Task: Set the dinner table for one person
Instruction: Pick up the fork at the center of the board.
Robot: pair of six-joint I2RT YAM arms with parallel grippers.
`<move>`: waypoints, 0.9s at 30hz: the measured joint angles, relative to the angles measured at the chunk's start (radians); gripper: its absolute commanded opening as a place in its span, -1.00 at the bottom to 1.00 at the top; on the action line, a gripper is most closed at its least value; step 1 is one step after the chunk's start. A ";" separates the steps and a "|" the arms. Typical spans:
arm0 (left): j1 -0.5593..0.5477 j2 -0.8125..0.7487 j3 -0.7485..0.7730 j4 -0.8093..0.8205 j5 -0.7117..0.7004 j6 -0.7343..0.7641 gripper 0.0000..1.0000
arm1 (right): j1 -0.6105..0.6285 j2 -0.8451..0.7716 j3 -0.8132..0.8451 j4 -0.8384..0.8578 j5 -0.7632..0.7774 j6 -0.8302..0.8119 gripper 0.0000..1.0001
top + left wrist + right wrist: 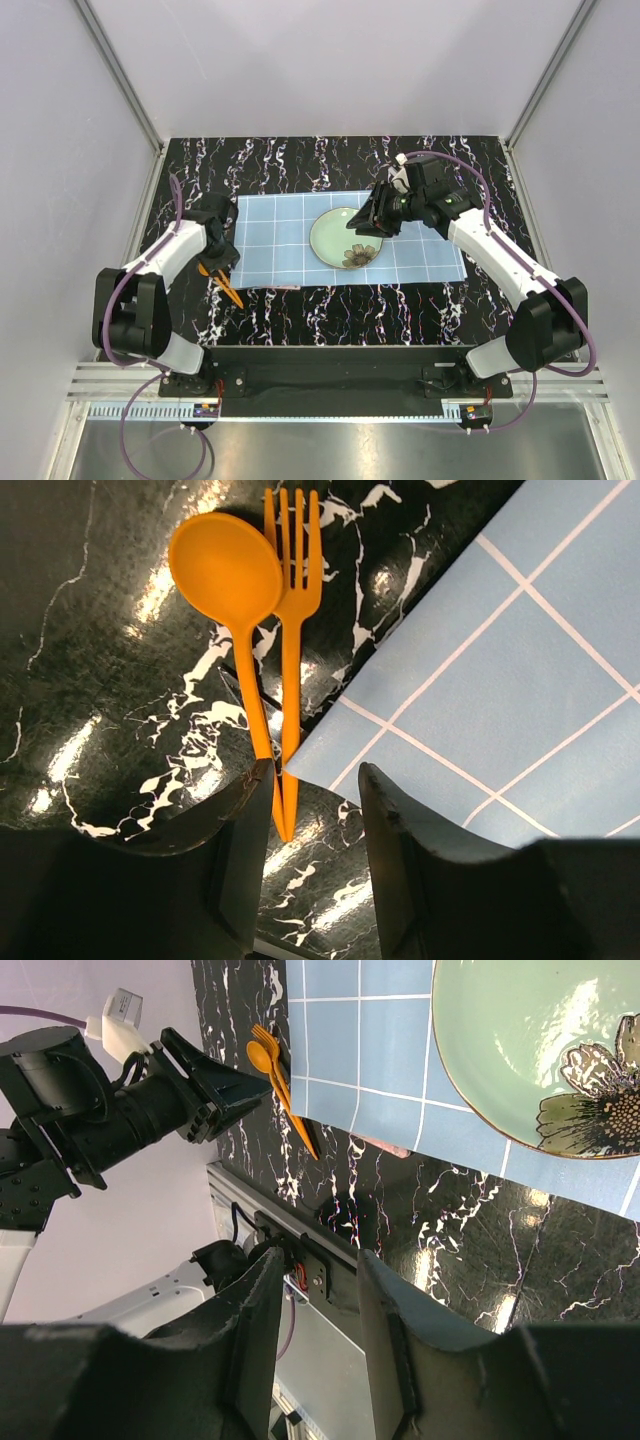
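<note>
The glossy, slick dinner table [300,310] spreads beneath the blue placemat [280,240]. Off the placemat's near-left corner lie an orange spoon [225,570] and fork [295,590], likely light; I'd pinch their handles. My left gripper [315,770] straddles them, fingers apart; my right gripper [320,1257], also apart, hovers over the placemat.

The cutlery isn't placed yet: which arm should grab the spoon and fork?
Left. The left gripper hangs, jaws open, over the spoon and fork handles; the right gripper is across the mat by the plate.
</note>
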 measured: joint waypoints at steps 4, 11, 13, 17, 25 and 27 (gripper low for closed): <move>0.013 0.005 0.000 0.001 -0.009 0.000 -0.13 | -0.001 0.000 0.000 0.000 0.000 0.000 -0.14; 0.023 0.066 0.000 0.002 -0.010 0.005 -0.14 | -0.006 0.000 0.002 0.000 0.000 0.000 -0.14; 0.023 0.080 0.002 0.002 -0.009 0.008 -0.14 | -0.007 0.000 0.002 0.000 0.000 0.000 -0.14; 0.026 0.103 0.024 0.002 -0.008 0.012 -0.15 | -0.012 0.000 0.003 0.000 0.009 0.000 -0.14; 0.038 0.117 0.047 0.011 -0.007 0.017 -0.16 | -0.023 0.000 0.003 0.000 0.016 0.000 -0.13; 0.042 0.117 0.047 0.012 -0.007 0.018 -0.16 | -0.025 0.000 0.003 0.000 0.016 0.000 -0.13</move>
